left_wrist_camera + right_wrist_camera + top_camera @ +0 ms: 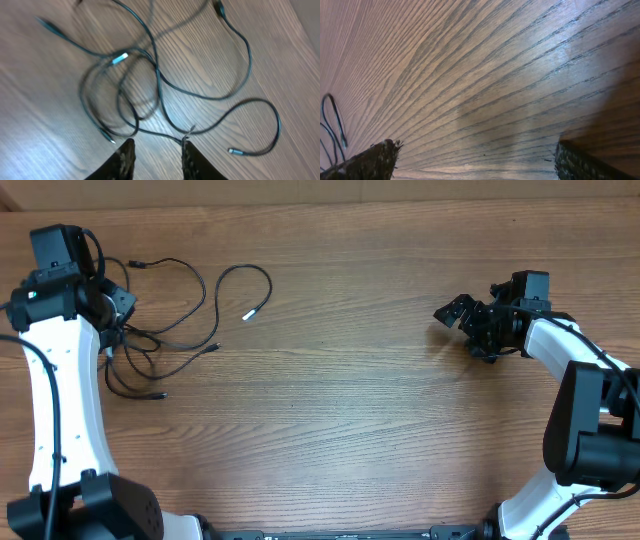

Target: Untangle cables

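Note:
Several thin black cables [160, 340] lie in a loose tangle at the table's far left, and one strand ends in a silver plug [250, 313]. My left gripper [118, 305] hovers over the tangle's left side. In the left wrist view the cables [159, 80] cross and loop ahead of my left gripper [157, 145]. It is open with bare wood between its fingers, and one strand passes far below the right fingertip [186, 145]. A silver plug [235, 150] lies to its right. My right gripper [462, 330] is wide open and holds nothing, far to the right. Its wrist view shows my right gripper [475, 150] over bare wood.
The wooden table [340, 400] stretches between the two arms. In the right wrist view a few cable loops [337, 120] show at the far left edge. The left arm's own thicker black wires [50, 400] run along its white link.

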Controlling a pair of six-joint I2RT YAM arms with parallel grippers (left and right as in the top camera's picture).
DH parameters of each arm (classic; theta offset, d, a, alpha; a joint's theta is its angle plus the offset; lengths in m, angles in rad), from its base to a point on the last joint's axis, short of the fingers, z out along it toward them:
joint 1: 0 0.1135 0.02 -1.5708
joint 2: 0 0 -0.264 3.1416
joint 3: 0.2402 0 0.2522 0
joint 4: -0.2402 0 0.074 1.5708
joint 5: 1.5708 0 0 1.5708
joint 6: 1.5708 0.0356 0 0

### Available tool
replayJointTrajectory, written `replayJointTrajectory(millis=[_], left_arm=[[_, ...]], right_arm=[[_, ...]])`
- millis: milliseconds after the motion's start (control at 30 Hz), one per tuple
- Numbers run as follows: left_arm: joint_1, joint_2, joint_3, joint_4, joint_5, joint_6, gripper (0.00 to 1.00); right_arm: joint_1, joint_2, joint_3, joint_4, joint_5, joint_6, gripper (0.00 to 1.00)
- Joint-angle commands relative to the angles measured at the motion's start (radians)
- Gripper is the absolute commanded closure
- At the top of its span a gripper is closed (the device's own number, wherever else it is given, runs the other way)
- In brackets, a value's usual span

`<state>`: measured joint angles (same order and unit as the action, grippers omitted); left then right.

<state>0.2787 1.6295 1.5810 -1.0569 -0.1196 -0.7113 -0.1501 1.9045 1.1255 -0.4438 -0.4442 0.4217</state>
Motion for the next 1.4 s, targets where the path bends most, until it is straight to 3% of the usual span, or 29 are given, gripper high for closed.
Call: replayJointTrajectory(millis=[0,67,100,333,533,967,1233,1367], left_arm=[[0.000,0.048,0.009,0.016,0.145,0.116,0.52],[0.000,0.075,0.009,0.030,0.226,0.188,0.27],[0.000,0.088,0.009,0.034,0.264,0.217,0.21],[-0.032,0.193,0.009,0.039,0.499,0.394,0.11],[-0.106,0.284,0.009,0.025,0.535,0.412,0.01],[-0.280,0.455,0.009,0.044,0.534,0.412,0.00],[-0.321,0.497,0.009,0.091,0.529,0.411,0.00],[-0.322,0.497,0.009,0.127,0.531,0.346,0.00]], right_arm=[[-0.007,0.007,-0.006,-0.007,0.059,-0.008,0.00],[-0.007,0.007,-0.006,-0.007,0.059,-0.008,0.00],[-0.007,0.007,-0.006,-0.007,0.059,-0.008,0.00],[-0.007,0.007,-0.006,-0.007,0.059,-0.008,0.00],[-0.007,0.007,-0.006,-0.007,0.059,-0.008,0.00],[-0.007,0.007,-0.006,-0.007,0.059,-0.008,0.00],[-0.007,0.007,-0.006,-0.007,0.059,-0.008,0.00],[-0.007,0.007,-0.006,-0.007,0.059,-0.008,0.00]])
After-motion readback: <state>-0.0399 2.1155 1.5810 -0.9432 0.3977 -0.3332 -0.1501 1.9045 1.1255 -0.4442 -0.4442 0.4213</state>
